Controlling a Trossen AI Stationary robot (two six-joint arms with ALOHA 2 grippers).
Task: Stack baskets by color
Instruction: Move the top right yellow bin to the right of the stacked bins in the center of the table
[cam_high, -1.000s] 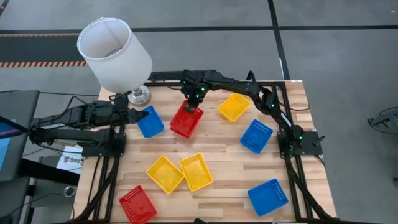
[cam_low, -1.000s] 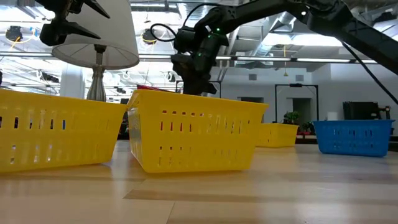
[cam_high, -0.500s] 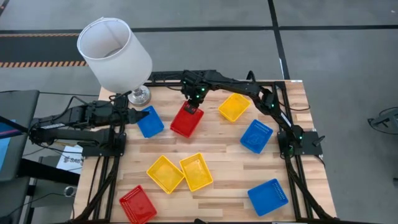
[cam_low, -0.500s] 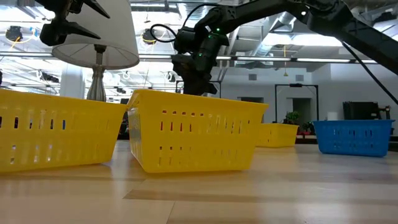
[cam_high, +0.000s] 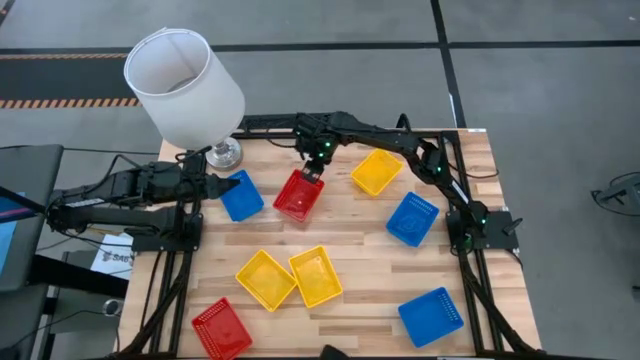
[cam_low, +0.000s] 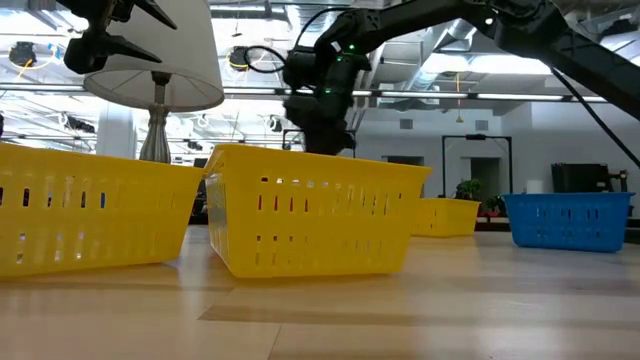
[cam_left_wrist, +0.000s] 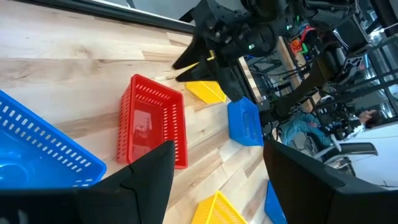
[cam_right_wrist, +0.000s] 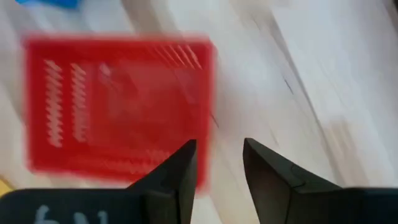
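Centrally, toward twelve o'clock on the table, lies a red basket, shallow and mesh-sided. Right gripper hovers at its far rim, fingers spread, pinching nothing. Blue basket sits at its nine o'clock beside the spread left gripper; yellow basket at two o'clock; white lamp stands behind.
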